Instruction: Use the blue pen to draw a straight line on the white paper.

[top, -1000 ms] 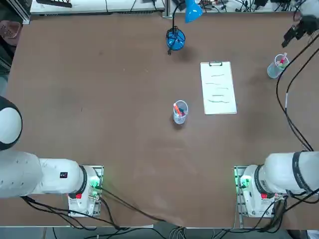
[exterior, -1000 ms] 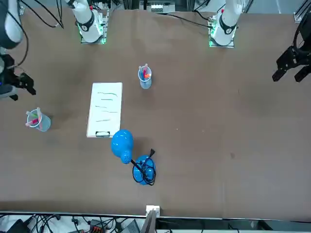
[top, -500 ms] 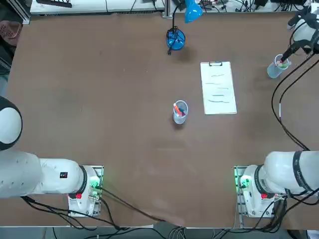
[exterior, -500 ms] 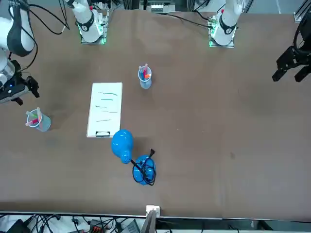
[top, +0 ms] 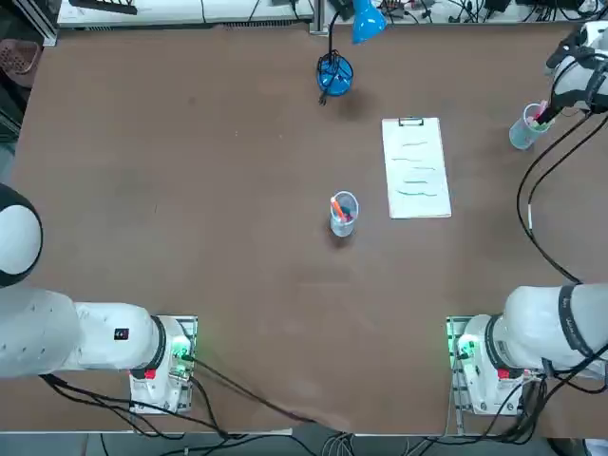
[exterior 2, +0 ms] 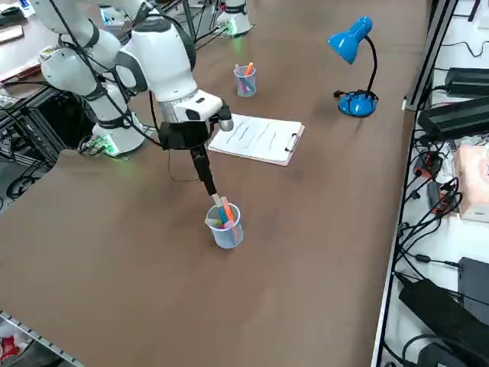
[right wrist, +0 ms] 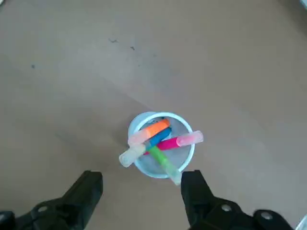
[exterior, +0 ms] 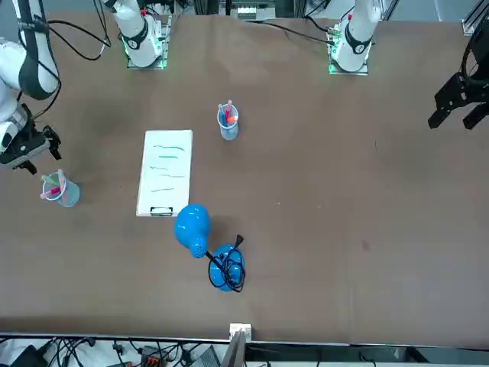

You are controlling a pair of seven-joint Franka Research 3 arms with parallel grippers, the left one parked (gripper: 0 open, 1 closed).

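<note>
A: Where's the blue pen?
B: In the cup by the right tool, crossed w/ the orange pen, pink pen & green pen. Tool's fingers are spread wide, nothing btwn them.
A: Main risk?
B: Wrong or double grab, b/c the pens lean so close; orange lies right beside blue. A low or off-centre approach could also bump the rim & tip the cup.
A: And the 2nd cup?
B: Well apart on the table, prob. no trouble unless the arm mixes them up.
A: At the white paper?
B: A slanted grip could let the pen twist, so the line bends or skips. Too much push may shift the sheet; the clip holds one short edge only.
</note>
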